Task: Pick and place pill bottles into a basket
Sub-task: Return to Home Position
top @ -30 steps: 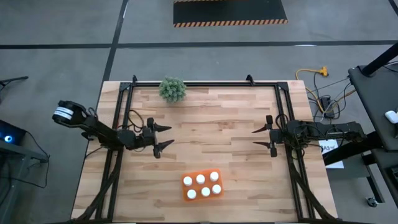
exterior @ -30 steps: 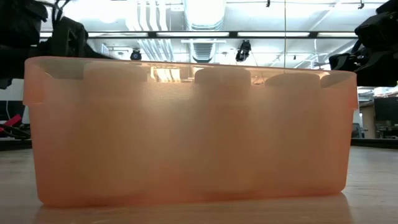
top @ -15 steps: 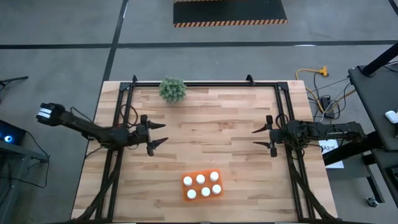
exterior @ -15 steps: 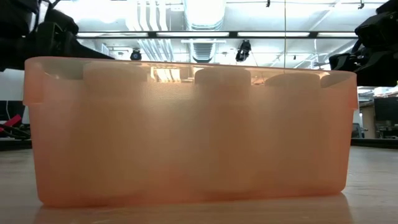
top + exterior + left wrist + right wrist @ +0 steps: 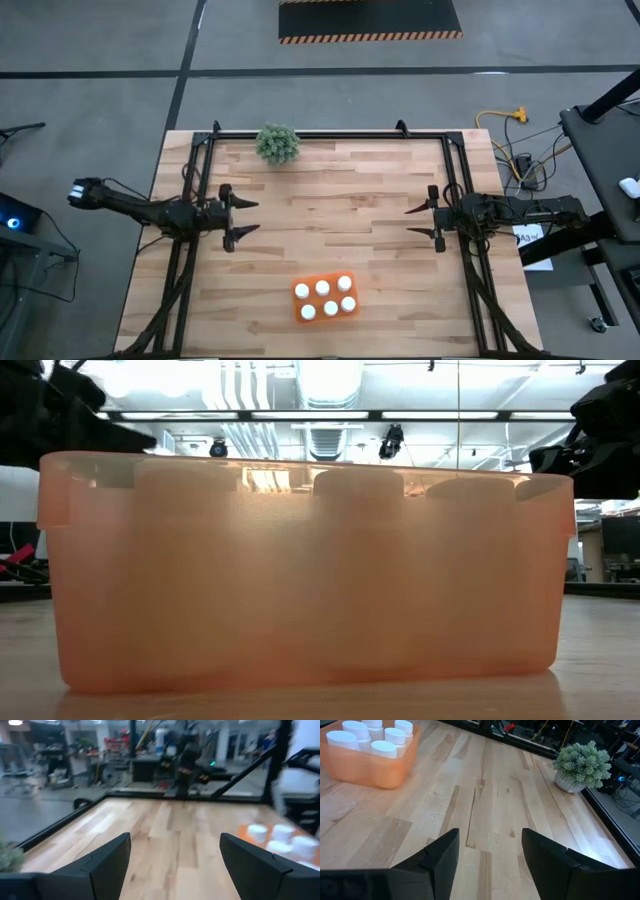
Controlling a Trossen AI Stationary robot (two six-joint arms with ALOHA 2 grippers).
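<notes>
Left gripper (image 5: 250, 216): empty, fingers wide; I've backed it further from the basket (image 5: 296, 304). Right gripper (image 5: 410, 222): empty, wide, parked. Six pill bottles (image 5: 323, 288): all in the basket, well clear of both fingertip pairs. I judge loading finished.

Even, bright overhead light; glaring ceiling strips (image 5: 450, 415) behind the backlit, translucent basket (image 5: 300, 580); soft, faint shadows

Six pill bottles (image 5: 323, 288) stand upright inside the orange basket (image 5: 319, 319).
</notes>
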